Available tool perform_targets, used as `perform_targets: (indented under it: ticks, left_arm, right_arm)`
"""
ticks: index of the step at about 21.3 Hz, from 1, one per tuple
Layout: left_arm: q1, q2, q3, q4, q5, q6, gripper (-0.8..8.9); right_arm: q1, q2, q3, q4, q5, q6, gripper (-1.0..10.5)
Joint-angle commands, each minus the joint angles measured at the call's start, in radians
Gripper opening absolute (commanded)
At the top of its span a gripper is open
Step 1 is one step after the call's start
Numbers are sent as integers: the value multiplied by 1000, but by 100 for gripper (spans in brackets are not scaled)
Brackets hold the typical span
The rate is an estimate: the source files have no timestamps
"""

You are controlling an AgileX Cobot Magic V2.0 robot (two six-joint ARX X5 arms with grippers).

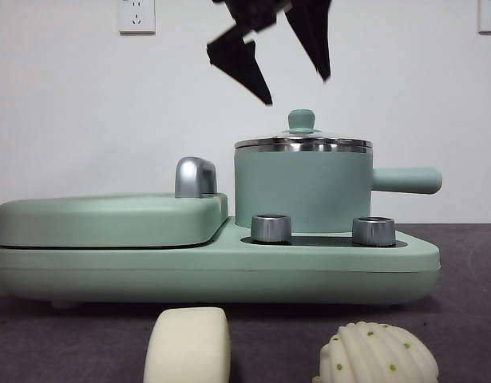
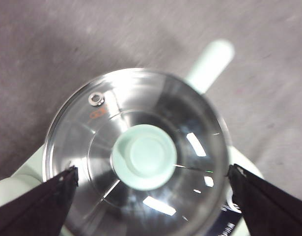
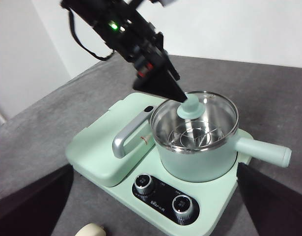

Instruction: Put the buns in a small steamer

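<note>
A mint green small steamer (image 1: 302, 187) sits on the burner side of a mint green cooker base (image 1: 213, 267), its glass lid (image 2: 136, 152) still on. The left tool (image 1: 269, 68) hangs spread wide above the lid's green knob (image 2: 144, 156), holding nothing. The right tool (image 3: 155, 206) waits nearer the front, also spread and empty, looking down on the cooker from the knob side.

Likely risks: the knob is small, smooth and rounded, so an off-centre pinch could slip or tilt the lid and rattle it against the steel rim; a glass lid set down carelessly could slide off the tabletop (image 1: 469, 319). The two buns lie close to the near edge, so a lowered arm could nudge them.

Count: one steamer, one lid, one flat griddle lid (image 1: 109, 219) with one chrome handle (image 1: 196, 177), two control dials (image 1: 271, 227), two buns, namely one smooth loaf bun (image 1: 188, 345) and one ridged shell bun (image 1: 379, 355) with green dots, both on the tabletop in front of the cooker, outside the steamer
</note>
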Motion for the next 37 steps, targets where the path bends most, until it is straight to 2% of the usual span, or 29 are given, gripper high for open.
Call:
perform_targets:
  ticks: [1,2,10,12,15,16,18,21,26,30,33,37]
  left_arm:
    - [-12,43,31,21,-15,-2,421]
    - [-15,53,31,35,-18,-2,397]
    - [-18,76,31,34,-37,1,393]
    - [-24,86,31,35,-37,5,335]
    - [-24,104,31,34,-37,8,333]
    - [-24,106,31,35,-37,8,314]
    - [-24,107,31,40,-37,11,197]
    - [-24,107,31,32,-37,13,79]
    - [-24,106,38,21,-37,14,77]
    - [-24,103,115,-16,-38,13,77]
    - [-17,97,196,-53,-40,2,55]
    - [6,56,232,-96,-76,2,55]
  right_arm:
    - [0,4,17,-6,1,11,540]
    - [0,4,17,-10,1,11,540]
    - [0,4,17,-18,0,11,540]
    - [0,4,17,-18,0,11,540]
    - [0,4,17,-19,0,11,540]
    - [0,4,17,-19,1,11,540]
    - [0,4,17,-23,0,11,540]
    - [0,4,17,-24,0,11,540]
    - [0,4,17,-28,0,11,540]
    - [0,4,17,-27,1,11,540]
    - [1,23,19,-16,-2,59,514]
    - [35,111,53,-52,-38,72,512]
